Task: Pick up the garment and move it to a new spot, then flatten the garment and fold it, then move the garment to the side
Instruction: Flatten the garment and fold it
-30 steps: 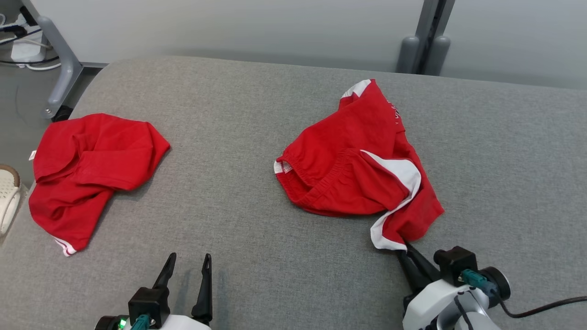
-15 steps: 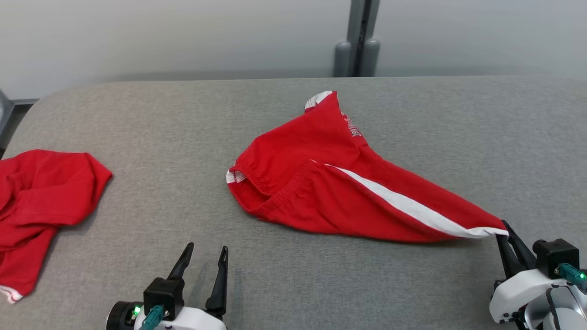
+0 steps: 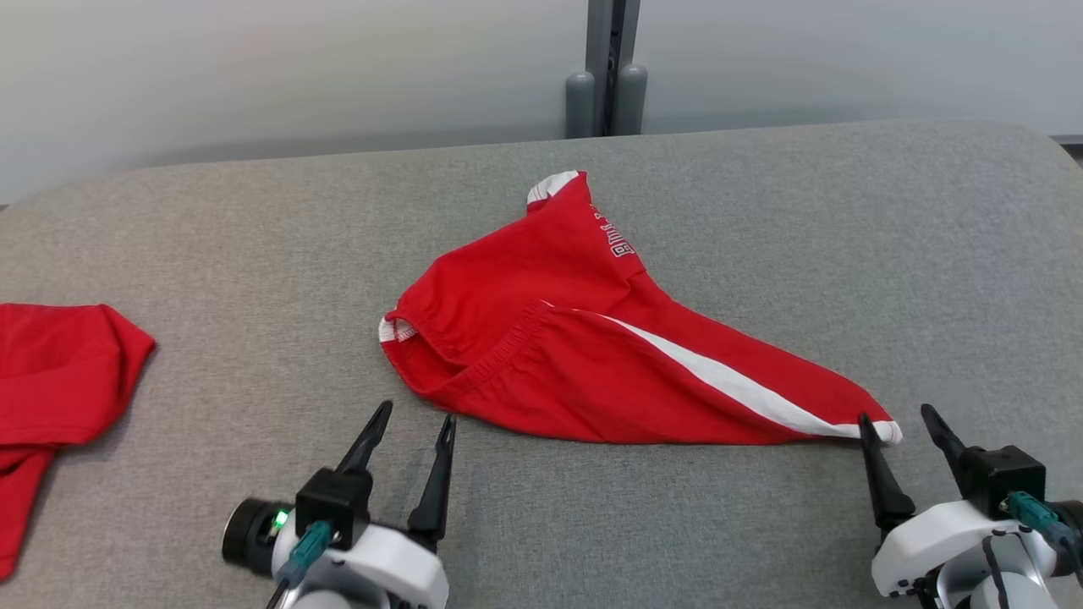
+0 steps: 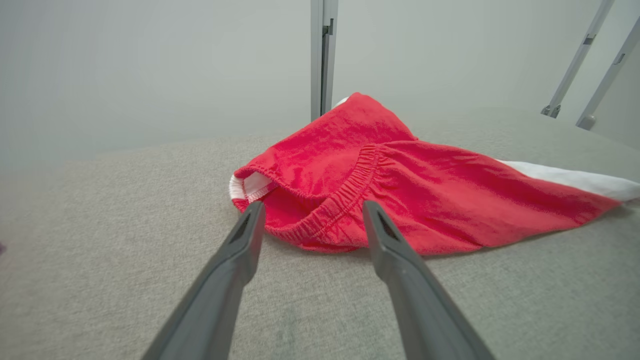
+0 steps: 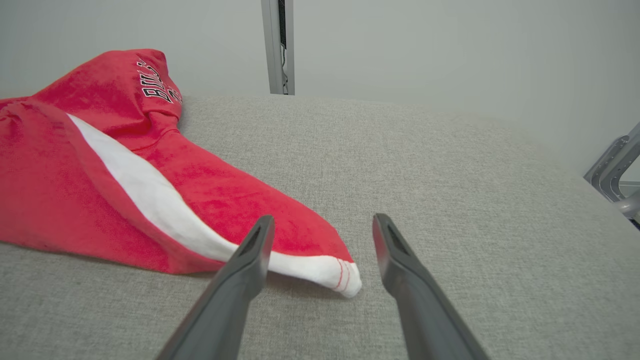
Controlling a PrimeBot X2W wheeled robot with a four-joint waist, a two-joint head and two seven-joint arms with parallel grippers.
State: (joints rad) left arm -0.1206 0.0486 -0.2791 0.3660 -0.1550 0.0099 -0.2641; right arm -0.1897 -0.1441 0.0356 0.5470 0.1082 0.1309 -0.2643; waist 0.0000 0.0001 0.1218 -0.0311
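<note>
The garment [image 3: 592, 347] is a pair of red shorts with a white side stripe, an elastic waistband and dark lettering, lying stretched out on the grey cushioned surface [image 3: 254, 254]. Its white-tipped leg corner [image 5: 340, 277] rests on the surface just ahead of my right gripper [image 3: 897, 419], whose fingers stand open on either side of it without holding it. My left gripper [image 3: 417, 413] is open too, just short of the waistband [image 4: 340, 200], empty.
A second red garment [image 3: 59, 381] lies at the left edge of the surface. A grey post [image 3: 605, 76] stands against the pale wall behind. Metal frame legs [image 5: 612, 175] show past the right end.
My right gripper pulled the leg corner out to the right, stretching the shorts flat, then opened and let go. The head camera turned right, so everything shifted left in view.
</note>
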